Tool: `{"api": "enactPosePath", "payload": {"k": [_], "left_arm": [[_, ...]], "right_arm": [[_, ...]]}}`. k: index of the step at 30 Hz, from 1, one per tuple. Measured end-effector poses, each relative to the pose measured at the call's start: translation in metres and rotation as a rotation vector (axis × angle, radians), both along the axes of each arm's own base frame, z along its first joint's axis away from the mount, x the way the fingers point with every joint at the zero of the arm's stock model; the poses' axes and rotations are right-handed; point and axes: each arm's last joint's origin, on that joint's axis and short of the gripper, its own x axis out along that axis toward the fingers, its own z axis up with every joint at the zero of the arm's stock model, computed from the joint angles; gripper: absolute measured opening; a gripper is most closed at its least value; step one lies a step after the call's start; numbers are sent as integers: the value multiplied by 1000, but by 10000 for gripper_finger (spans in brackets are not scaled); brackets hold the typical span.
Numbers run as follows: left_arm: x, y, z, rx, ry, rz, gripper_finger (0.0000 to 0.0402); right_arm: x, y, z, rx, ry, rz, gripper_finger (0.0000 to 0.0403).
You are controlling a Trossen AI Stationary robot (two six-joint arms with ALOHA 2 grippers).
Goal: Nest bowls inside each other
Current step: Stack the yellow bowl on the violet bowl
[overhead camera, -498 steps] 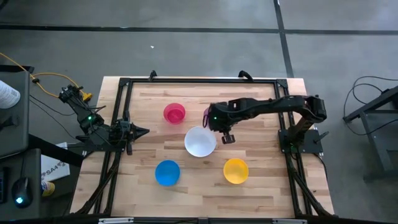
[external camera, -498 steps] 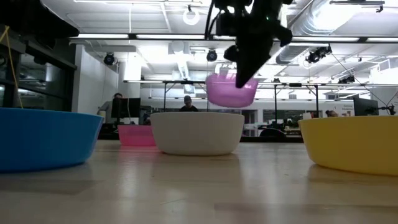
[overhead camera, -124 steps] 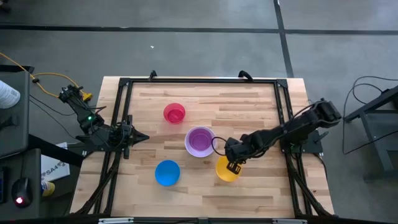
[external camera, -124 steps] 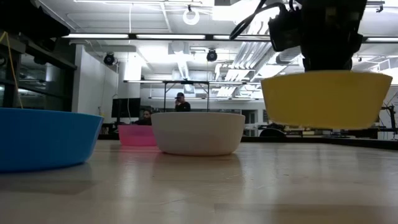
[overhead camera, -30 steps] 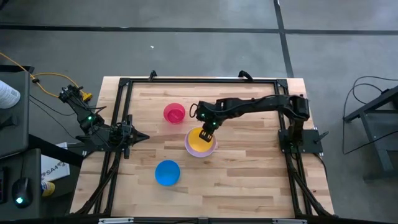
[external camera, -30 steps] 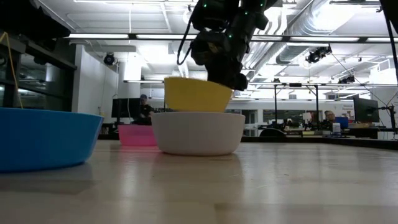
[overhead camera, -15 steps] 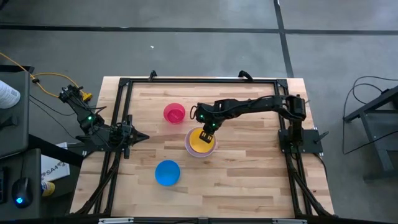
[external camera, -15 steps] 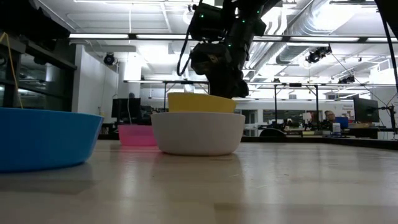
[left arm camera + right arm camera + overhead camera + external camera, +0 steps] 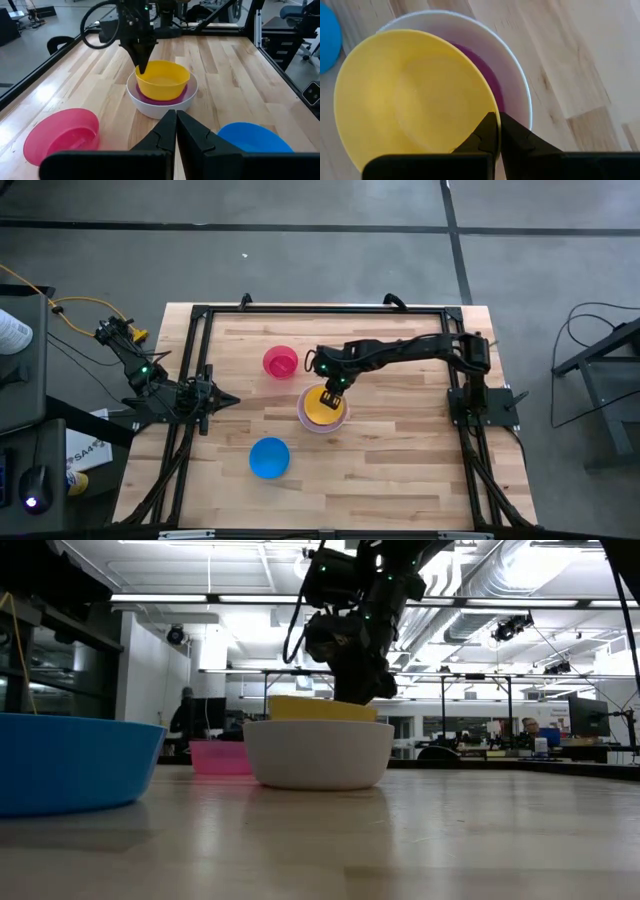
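- Bowls on the wooden worktop (image 9: 400,470) — five in all, three stacked mid-worktop.
- White bowl (image 9: 318,752) sits at the bottom of the stack; purple bowl (image 9: 181,96) is inside it, only its rim showing; yellow bowl (image 9: 321,406) sits in the purple one, slightly tilted, rim above the white rim.
- Right end effector (image 9: 333,391) is over the far edge of the stack, fingers clenched on the yellow bowl's rim — one finger inside, one outside.
- Pink-red bowl (image 9: 281,362) stands alone, just beyond the stack toward the left-arm side.
- Blue bowl (image 9: 269,458) stands alone, nearer the front edge, apart from the stack.
- Left end effector (image 9: 228,395) waits at the worktop's left side, fingers closed together, holding nothing, pointed at the stack.
- Person (image 9: 186,720) stands in the room behind, far off.
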Motion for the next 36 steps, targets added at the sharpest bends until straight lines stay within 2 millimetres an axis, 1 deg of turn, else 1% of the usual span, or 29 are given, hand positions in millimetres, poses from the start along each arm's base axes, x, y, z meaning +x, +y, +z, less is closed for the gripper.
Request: {"api": "enactPosePath", "payload": {"k": [6, 17, 27, 36], "left_arm": [[0, 0, 0, 0, 0, 0, 12], [0, 0, 0, 0, 0, 1, 12], [0, 0, 0, 0, 0, 0, 12], [0, 0, 0, -1, 1, -2, 12]], "right_arm": [[3, 1, -9, 24, 13, 14, 4], [5, 0, -13, 28, 10, 19, 5], [5, 1, -12, 45, 7, 26, 43], [5, 1, -12, 46, 7, 27, 49]]}}
